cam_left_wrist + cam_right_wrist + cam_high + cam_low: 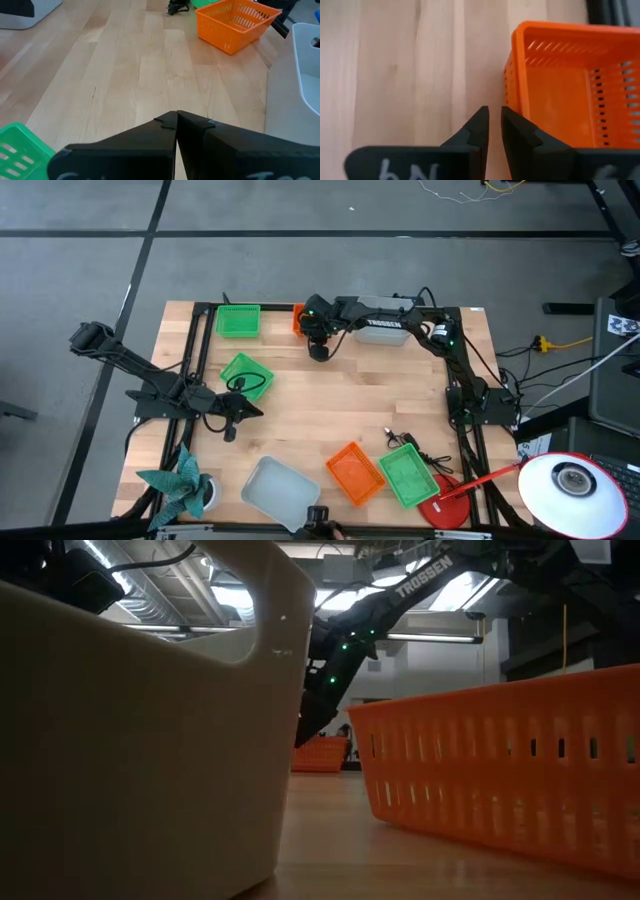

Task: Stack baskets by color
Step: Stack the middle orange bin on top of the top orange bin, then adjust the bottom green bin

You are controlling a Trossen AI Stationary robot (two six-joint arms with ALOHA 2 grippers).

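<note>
On the bench, little stacking is yet seen to be done. Green baskets are scattered: one at the far edge, one tilted near the left arm, one at the near right. An orange basket lies touching that last green one, and another orange basket sits at the far edge, largely hidden under the right arm in the high view. A pale grey basket stands at the near edge and another at the far edge; whether any of these is already nested cannot be told.

The right end effector is held just beside the far orange basket, its jaws nearly closed with a narrow gap and nothing between them. The left end effector is fully closed and empty, over bare wood near the tilted green basket. All three colours are judged still to need gathering.
</note>
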